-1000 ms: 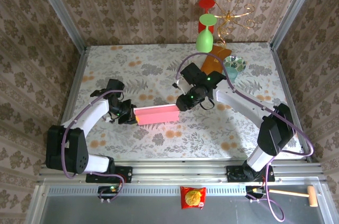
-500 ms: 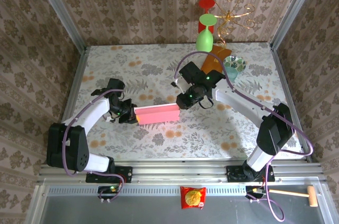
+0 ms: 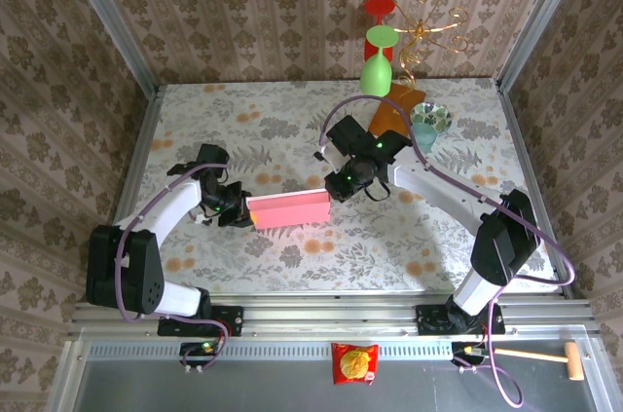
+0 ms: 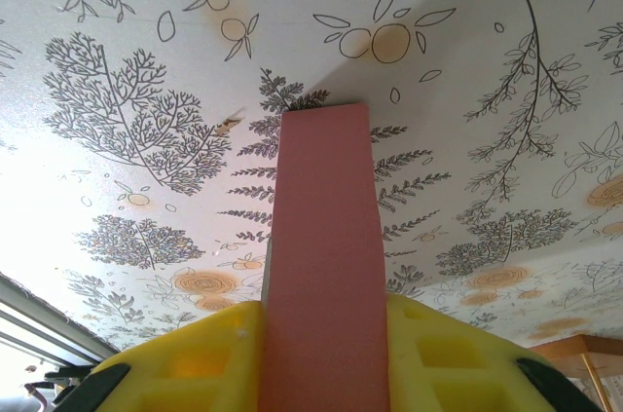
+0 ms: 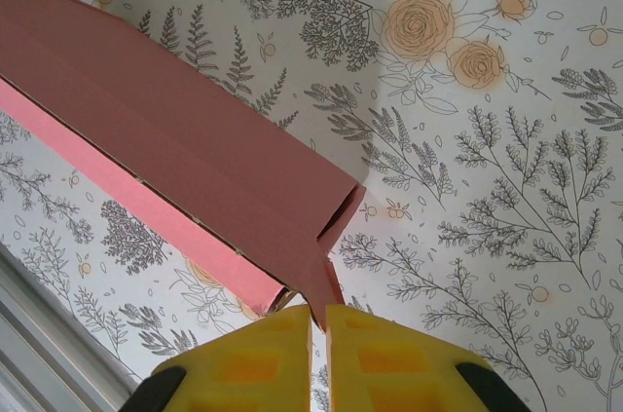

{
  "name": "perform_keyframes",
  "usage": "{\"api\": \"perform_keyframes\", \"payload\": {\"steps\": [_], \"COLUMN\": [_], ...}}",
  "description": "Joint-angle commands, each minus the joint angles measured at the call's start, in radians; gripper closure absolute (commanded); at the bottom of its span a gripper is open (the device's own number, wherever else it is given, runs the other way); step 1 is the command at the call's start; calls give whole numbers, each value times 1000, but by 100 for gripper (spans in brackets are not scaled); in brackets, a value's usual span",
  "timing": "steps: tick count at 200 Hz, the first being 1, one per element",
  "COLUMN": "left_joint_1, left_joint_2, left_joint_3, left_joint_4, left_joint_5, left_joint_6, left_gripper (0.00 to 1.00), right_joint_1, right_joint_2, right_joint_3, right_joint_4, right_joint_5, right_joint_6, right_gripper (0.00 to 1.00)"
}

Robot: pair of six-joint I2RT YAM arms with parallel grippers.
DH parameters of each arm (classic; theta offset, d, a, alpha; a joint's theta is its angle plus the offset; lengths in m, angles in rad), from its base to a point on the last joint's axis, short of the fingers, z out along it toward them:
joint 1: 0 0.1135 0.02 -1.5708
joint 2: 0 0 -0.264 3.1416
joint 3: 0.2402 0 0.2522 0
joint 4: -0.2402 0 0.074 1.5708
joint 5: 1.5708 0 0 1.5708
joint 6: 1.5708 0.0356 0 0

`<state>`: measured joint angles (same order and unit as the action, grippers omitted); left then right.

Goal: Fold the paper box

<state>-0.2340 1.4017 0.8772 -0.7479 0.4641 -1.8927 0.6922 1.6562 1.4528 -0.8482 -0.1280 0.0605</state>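
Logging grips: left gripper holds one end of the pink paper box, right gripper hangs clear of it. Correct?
Yes: right wrist view shows the right gripper near the paper box at its other end, not holding it; the left gripper holds one end.

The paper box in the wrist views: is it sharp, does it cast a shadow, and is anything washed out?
Left wrist: the paper box is sharp, a grey shadow lies on the table beyond its far end, and the lower left of the picture is washed out by glare. Right wrist: creases and edges are crisp, with only a faint shadow beside it, no glare.
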Motion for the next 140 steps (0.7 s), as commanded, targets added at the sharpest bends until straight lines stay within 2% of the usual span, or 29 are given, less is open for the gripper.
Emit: {"api": "perform_keyframes", "payload": {"steps": [1,28,54,98,124,140], "left_joint_1": [11,12,12,12,12,12], "left_joint_2": [22,25,28,31,33,32], "left_joint_3": [18,18,18,19,21,20], "left_joint_4": [-24,-20,-19,-18,-18,-19], "left_joint_5": [-54,-51,-51,-50,-50,-50], "left_joint_6": [-24,-26,-26,-26,-23,-22], "left_gripper": [100,100,100,100,100,100], "right_joint_1": [5,7,9,9,9,9], "right_joint_2": [19,15,11,19,25,28], "right_joint_3": [12,-1,-11,-2,-6,-3], "right_joint_4": [-17,-10,-2,-1,4,7], "right_joint_5": [44,54,60,61,64,62], "right_joint_6": [19,33,45,50,50,47], "right_gripper": [88,87,81,79,72,71]}}
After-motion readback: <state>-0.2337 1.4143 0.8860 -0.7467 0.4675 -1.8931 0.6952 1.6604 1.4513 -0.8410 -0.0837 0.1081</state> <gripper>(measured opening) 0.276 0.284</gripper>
